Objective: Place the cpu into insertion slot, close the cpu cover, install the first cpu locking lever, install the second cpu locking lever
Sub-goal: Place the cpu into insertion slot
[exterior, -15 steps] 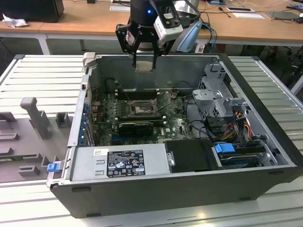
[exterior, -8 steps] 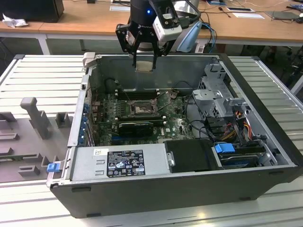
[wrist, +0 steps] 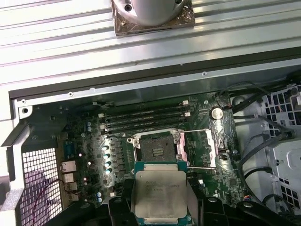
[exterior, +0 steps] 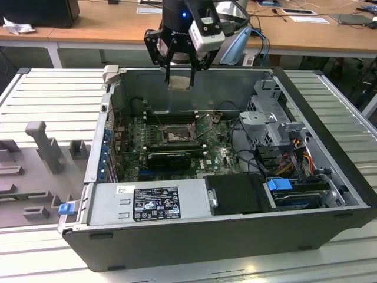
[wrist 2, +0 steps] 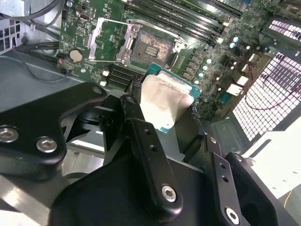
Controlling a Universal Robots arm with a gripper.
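My gripper (exterior: 178, 78) hangs above the open computer case, over the far edge of the green motherboard (exterior: 215, 154). It is shut on the cpu (exterior: 179, 82), a pale silvery square chip held by two opposite edges between the black fingers (wrist: 117, 209). In both wrist views the cpu (wrist: 160, 192) (wrist 2: 164, 100) sits in the gripper (wrist: 160, 209) (wrist 2: 164, 112), well clear of the board. The insertion slot (wrist: 156, 146) (wrist 2: 151, 48) (exterior: 175, 137) lies bare with its dark pin field showing. The cpu cover (wrist: 203, 148) (wrist 2: 107, 40) is swung open beside the slot.
Long memory slots (wrist: 146, 115) run beside the socket, and a black card (exterior: 169, 158) lies on its other side. A power supply (exterior: 150, 200), a drive cage (exterior: 265, 127) and loose cables (exterior: 294, 156) crowd the case. Grey fixtures (exterior: 44, 144) stand on the slatted table.
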